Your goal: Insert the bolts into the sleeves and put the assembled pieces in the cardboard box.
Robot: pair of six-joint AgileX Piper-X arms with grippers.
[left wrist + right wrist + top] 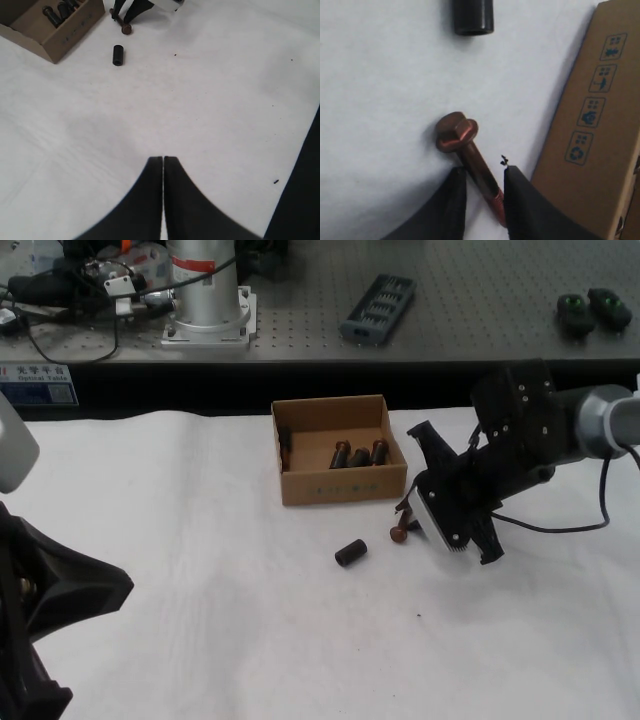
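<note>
Nearest to us, at the near-left corner of the white cloth (200,640), the left gripper (163,161) was closed tight w/ nothing between its fingers. It hung over bare cloth, well apart from the parts. Further out, approx. mid-cloth, one loose black sleeve (350,553) lay on its side, w/ no bolt in it as far as we could see. Near it, toward the right side, a copper bolt (465,145) lay w/ its flanged head pointing roughly toward the sleeve. The right gripper (485,176) was down at that bolt, jaws only a little apart and set either side of the shank. One finger seemed to touch the threaded end, but we could not see a firm clamp, so we judged it about to grip, not yet holding. Beyond that, just beside the right gripper, stood the cardboard box (340,486) w/ at least three assembled pieces (358,455) lying in it, dark sleeves w/ copper heads showing. Our read: most of the job was done. What was left was this last visible pair, i.e. grip the bolt, push it into the sleeve, then put the assy into the box.
</note>
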